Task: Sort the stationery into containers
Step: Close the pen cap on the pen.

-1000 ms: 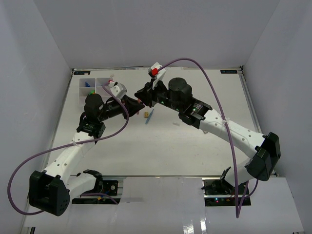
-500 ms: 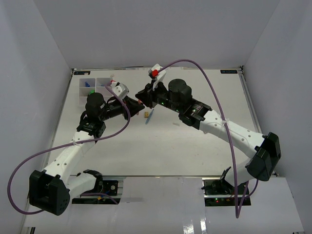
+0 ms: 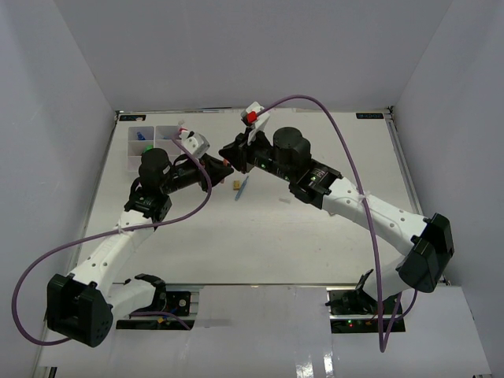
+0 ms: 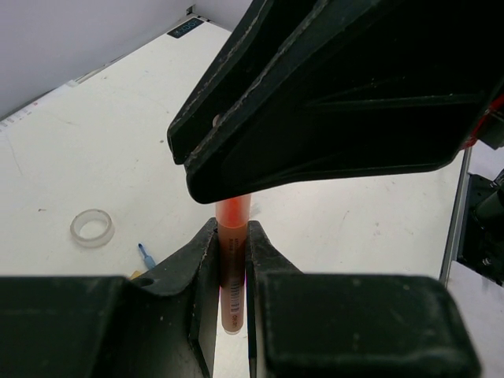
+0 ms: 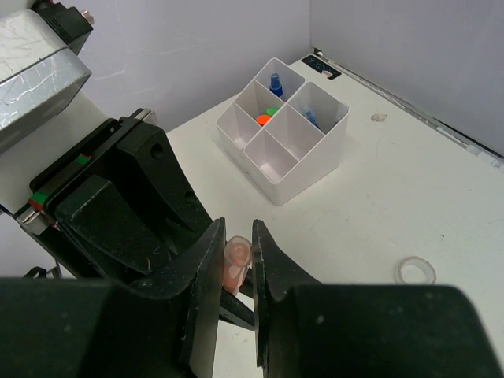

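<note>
Bright, even light from above leaves the white counter (image 3: 260, 236) nearly free of shadow, with a pale glare along its near edge, while in both wrist views the black fingers (image 4: 189, 272) sit close, underexposed and softly blurred.

My left tool (image 4: 231, 228) and right tool (image 5: 236, 232) stood tip to tip above the surface (image 3: 315, 236), a highlighter (image 4: 234, 299) between both pairs of fingers. The tray (image 5: 295, 177) sat in the far-left corner; a pen (image 3: 242, 187) and clip (image 3: 235, 183) lay just before my tools.
</note>
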You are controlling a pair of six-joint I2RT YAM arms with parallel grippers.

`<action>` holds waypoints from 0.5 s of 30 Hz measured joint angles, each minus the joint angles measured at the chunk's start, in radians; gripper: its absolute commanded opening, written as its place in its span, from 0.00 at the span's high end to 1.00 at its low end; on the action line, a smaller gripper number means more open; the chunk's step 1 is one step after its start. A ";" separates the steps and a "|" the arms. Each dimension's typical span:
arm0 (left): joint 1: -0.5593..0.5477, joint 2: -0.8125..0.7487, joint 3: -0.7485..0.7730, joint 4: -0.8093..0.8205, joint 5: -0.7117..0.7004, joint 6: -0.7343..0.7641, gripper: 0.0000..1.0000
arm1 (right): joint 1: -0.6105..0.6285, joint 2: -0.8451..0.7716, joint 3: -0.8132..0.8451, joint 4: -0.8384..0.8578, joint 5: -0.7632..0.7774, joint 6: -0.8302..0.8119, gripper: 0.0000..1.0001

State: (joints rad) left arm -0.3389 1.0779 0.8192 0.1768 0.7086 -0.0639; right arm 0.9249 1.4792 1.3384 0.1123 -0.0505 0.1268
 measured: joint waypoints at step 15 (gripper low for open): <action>-0.004 0.035 0.031 -0.018 -0.038 0.030 1.00 | -0.006 0.020 -0.002 0.021 0.034 -0.003 0.92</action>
State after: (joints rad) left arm -0.3428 1.1126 0.8501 0.1589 0.6704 -0.0341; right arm 0.9188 1.4990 1.3369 0.1329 -0.0170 0.1234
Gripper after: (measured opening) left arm 0.242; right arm 0.222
